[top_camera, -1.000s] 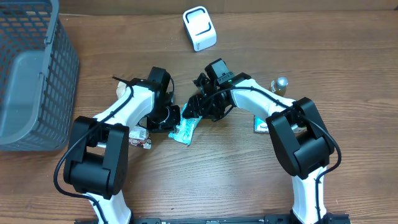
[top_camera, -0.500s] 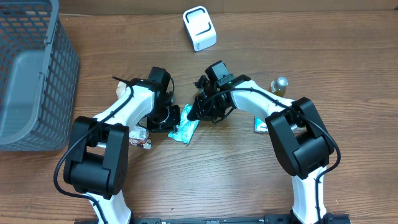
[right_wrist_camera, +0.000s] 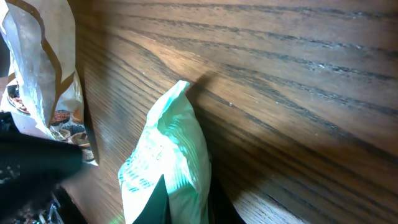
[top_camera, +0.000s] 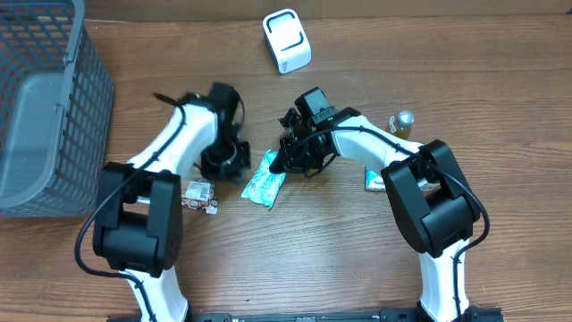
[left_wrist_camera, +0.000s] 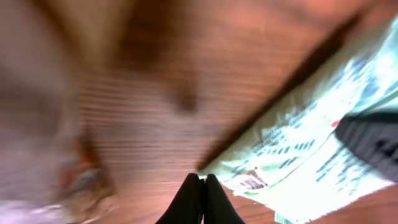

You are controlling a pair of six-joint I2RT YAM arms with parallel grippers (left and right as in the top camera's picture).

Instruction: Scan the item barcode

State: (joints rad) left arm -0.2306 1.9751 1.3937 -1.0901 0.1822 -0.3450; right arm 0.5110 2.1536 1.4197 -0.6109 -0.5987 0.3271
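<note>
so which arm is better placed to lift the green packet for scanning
Right. The right arm has its jaws shut on the green plastic packet. The left arm has its jaws shut and empty, off to the packet's side.

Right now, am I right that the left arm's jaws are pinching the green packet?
Not quite: it is the right arm's jaws that are pinching the green packet, as the right wrist view shows.
</note>
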